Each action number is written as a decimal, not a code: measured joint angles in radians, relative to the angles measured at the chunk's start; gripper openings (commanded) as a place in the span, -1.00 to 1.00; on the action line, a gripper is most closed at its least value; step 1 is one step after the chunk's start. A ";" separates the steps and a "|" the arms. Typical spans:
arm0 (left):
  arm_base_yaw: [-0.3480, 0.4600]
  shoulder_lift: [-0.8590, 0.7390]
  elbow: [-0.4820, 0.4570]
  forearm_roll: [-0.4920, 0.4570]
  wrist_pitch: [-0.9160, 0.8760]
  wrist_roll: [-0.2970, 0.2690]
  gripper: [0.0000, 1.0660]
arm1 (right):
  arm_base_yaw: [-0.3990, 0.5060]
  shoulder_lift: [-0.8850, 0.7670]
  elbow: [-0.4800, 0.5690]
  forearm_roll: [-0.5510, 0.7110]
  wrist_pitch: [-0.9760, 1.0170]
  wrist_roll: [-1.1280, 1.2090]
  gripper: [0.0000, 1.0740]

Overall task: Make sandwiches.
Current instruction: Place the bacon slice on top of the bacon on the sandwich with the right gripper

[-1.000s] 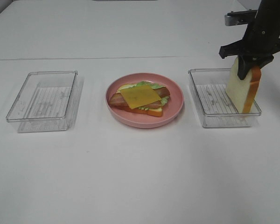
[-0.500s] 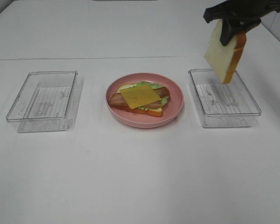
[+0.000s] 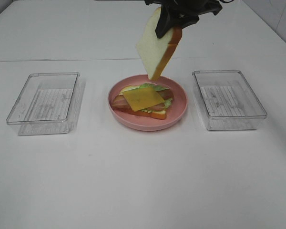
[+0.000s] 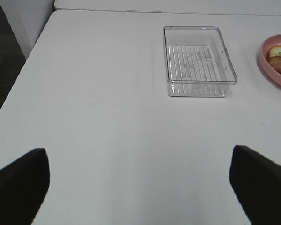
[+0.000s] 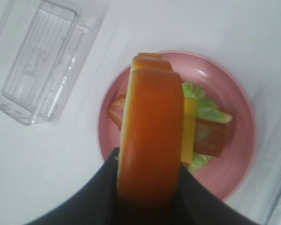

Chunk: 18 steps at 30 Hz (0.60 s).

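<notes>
One slice in the air: a bread slice (image 3: 155,47) is held in the right gripper (image 3: 168,24), above the far rim of the pink plate (image 3: 181,102) and clear of everything on it.
Long axis of the slice: it is hung nearly upright, gripped end uppermost, free end pointed down toward the plate and tilted slightly to the left of the exterior view.
Faces of the slice: the pale cream face is turned toward the left of the exterior view; the orange-brown crust edge is turned right, and in the right wrist view that crust edge (image 5: 152,136) is seen end-on.
Stacked part: the open sandwich (image 3: 144,101) is laid in the middle of the plate, its long axis run from the left to the right of the exterior view.
Look of the stack: a crusted bread slice is set lowest, green lettuce (image 3: 150,87) is shown at the far edge, brown-pink bacon strips (image 3: 118,101) are laid across, and a square of yellow cheese (image 3: 143,98) is placed on top.
Right gripper: the dark jaws are pinched on the top end of the hanging slice.
Left gripper: its two dark fingers (image 4: 260,185) are spread wide apart over bare table (image 4: 107,131), with nothing between them.
Trays: one clear plastic tray (image 3: 43,102) is set left of the plate and another (image 3: 229,100) right of it, each apart from the plate.
</notes>
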 measured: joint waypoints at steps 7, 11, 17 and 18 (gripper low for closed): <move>0.000 0.000 0.000 0.000 0.000 0.000 0.81 | 0.000 0.057 0.000 0.095 -0.003 -0.025 -1.00; 0.000 0.000 0.000 0.000 0.000 0.000 0.81 | 0.000 0.117 0.000 0.142 0.000 -0.047 -1.00; 0.000 0.000 0.000 0.000 0.000 0.000 0.81 | 0.000 0.158 0.000 0.199 -0.001 -0.075 -1.00; 0.000 0.000 0.000 0.000 0.000 0.000 0.81 | 0.000 0.164 0.000 0.215 -0.002 -0.077 -1.00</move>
